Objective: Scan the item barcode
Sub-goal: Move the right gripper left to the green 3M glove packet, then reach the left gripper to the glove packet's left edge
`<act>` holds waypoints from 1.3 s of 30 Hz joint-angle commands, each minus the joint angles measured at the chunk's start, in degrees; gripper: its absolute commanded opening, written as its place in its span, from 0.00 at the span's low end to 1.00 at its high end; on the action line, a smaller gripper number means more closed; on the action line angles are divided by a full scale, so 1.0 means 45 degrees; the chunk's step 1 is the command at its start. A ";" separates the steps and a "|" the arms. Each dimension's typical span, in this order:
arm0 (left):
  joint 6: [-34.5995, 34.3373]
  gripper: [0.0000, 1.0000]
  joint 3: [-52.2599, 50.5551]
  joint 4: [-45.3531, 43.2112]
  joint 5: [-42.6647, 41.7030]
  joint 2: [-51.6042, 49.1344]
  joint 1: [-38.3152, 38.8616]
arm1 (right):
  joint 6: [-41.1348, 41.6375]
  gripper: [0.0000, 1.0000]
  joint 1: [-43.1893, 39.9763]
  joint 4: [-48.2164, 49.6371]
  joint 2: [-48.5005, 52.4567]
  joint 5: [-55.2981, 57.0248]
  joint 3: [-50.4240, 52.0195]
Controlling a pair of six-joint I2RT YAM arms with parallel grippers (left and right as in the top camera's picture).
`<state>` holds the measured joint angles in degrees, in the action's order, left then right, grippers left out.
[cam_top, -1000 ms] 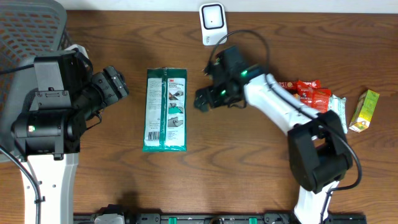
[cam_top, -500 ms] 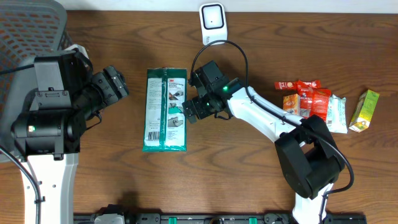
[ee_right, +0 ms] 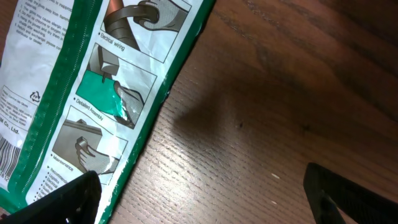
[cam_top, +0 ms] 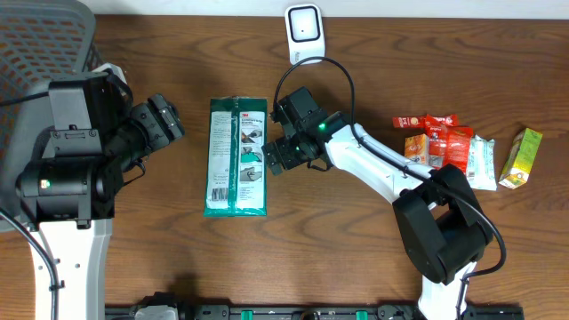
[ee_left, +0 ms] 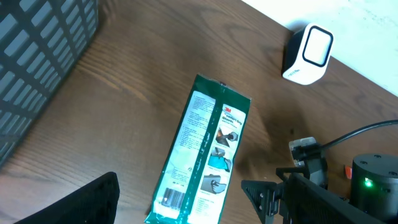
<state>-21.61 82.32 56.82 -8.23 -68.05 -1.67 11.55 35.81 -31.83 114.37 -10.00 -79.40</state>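
A flat, glossy packet (cam_top: 237, 157), green-edged with white printed panels and small drawings, lies lengthwise on the dark wood-grain surface (cam_top: 356, 240), a little toward 9 o'clock from the middle. Its long sides run from 12 to 6 o'clock. The barcode (ee_left: 175, 198) sits face up at the 6 o'clock end, in the corner toward 9.

The right tool (cam_top: 274, 156) hangs at the packet's 3 o'clock edge, its black fingers spread wide and holding nothing. In the right wrist view, one finger (ee_right: 62, 199) is over the packet's green border and the other is over bare wood. I cannot tell whether it touches the film.

The left tool (cam_top: 174, 123) is also spread wide and empty. It sits off the packet's 9 o'clock side, apart from it, with wood between.

A small white scanner (cam_top: 304, 31) with rounded corners and a dark-rimmed face stands upright at about 1 o'clock from the packet, near the far edge. At 3 o'clock lies a heap of crinkly red and orange snacks (cam_top: 437, 138), with a yellow-green carton (cam_top: 520, 158) beyond. A grey mesh basket (cam_top: 40, 36) fills the 10 o'clock corner.
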 commanded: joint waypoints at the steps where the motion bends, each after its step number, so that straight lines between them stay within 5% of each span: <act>1: 0.0019 0.86 0.0092 0.0039 0.0034 -0.0010 -0.0044 | 0.0136 0.99 0.0063 0.0034 -0.0175 0.0165 0.0073; 36: -0.0131 0.86 0.0092 -0.0568 -0.0053 -0.0010 -0.0039 | 0.0136 0.99 0.0102 0.0034 -0.0175 0.0165 0.0073; 37: -0.0131 0.84 0.0078 -0.0427 -0.0058 -0.0019 -0.0039 | 0.0136 0.99 0.0097 0.0034 -0.0175 0.0160 0.0073; 39: -0.0131 0.57 -0.0146 -0.0262 -0.0058 -0.0078 -0.0024 | 0.0136 0.99 0.0102 0.0034 -0.0175 0.0160 0.0073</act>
<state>-22.20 82.32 54.76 -8.36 -68.07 -1.67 11.57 35.86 -31.86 114.37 -9.56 -79.40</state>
